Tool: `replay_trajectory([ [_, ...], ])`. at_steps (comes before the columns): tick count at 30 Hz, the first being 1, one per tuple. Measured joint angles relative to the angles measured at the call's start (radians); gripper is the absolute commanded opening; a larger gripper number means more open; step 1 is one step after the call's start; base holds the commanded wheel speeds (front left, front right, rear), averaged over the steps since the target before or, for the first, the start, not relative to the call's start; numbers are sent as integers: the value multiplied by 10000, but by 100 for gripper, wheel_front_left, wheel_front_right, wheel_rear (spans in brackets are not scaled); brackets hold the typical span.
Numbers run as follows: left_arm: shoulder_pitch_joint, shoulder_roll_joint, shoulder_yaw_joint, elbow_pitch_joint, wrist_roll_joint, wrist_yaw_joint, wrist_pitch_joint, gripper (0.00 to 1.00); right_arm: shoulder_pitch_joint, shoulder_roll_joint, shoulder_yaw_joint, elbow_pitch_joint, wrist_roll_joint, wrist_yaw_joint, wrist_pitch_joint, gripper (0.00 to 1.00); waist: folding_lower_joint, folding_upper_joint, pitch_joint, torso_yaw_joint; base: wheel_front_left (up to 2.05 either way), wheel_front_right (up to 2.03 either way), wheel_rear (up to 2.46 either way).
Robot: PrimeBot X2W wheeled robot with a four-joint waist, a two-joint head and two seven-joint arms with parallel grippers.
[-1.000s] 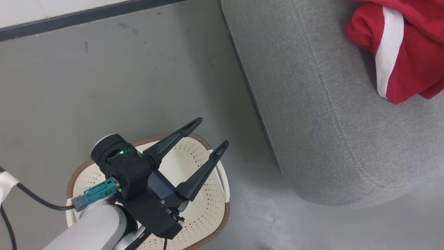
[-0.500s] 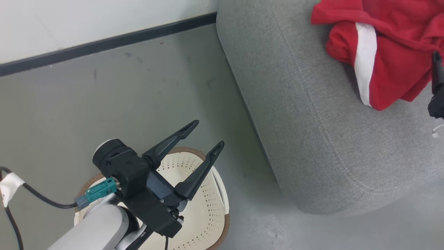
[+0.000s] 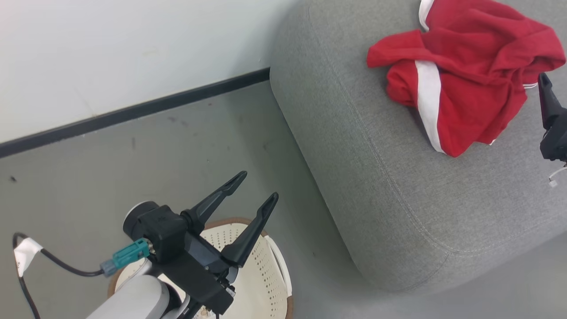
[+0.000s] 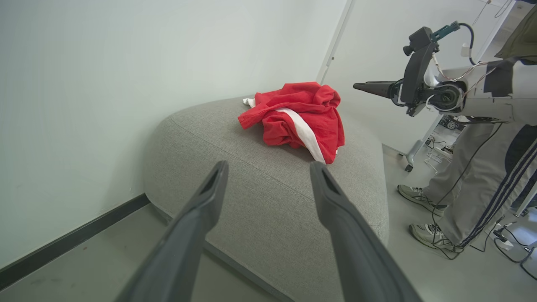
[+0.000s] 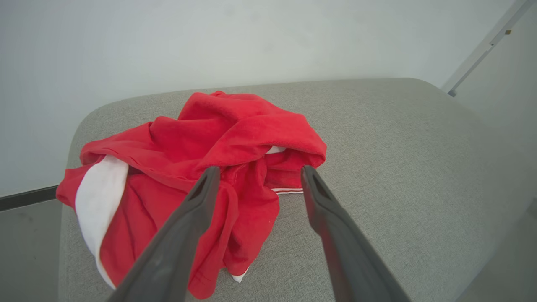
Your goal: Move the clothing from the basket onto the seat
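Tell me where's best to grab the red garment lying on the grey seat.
Pinch the raised ridge on top of the crumpled clothing, coming down from above. It stands proud of the seat, while the garment's edges lie flat on it.

The left gripper (image 4: 268,167) has its two dark fingers spread wide with nothing between them, and they point toward the grey seat (image 4: 260,201). The red clothing (image 4: 293,115), showing one broad white stripe, lies crumpled on the seat's top, well beyond the fingertips. The right gripper (image 4: 361,86) hangs to the right of the clothing, clear of it. It is seen side-on, so its finger spacing is hard to judge. A person's legs (image 4: 461,197) stand beside the seat.
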Motion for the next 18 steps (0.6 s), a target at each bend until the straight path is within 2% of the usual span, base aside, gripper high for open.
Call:
replay_trajectory([
  [6,321,-267,125,378,-138,88,-184,100,644,-188,84,-439,-86,132,-587,100,0,0,-719,72,0,0,0],
  [18,1024,-671,456,972,-560,353,-385,100,1898,-153,316,-1893,-69,263,-1459,100,-1,0,-1859,475,0,0,0],
])
